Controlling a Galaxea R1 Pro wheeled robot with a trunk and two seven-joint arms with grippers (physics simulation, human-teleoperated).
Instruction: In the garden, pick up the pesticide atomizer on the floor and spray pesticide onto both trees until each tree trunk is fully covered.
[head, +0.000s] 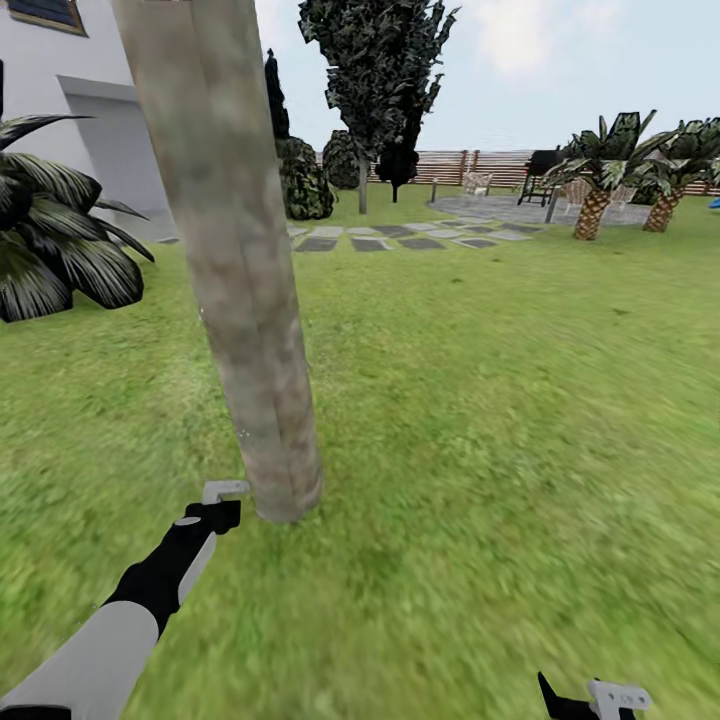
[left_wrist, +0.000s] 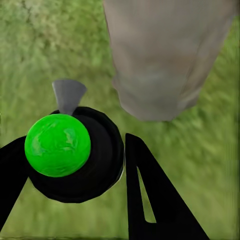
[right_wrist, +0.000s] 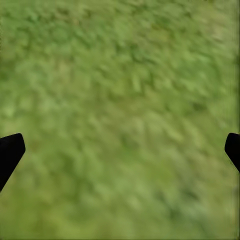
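Left hand (left_wrist: 75, 165) holds atomizer (left_wrist: 75, 152) beside tree trunk (head: 235, 260).

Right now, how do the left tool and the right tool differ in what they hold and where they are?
The left tool is closed on the atomizer, which has a green cap and grey nozzle; the right tool is open and holds nothing. The left tool is close beside the base of the tree trunk; the right tool is over bare grass, away from it. Both have black fingers.
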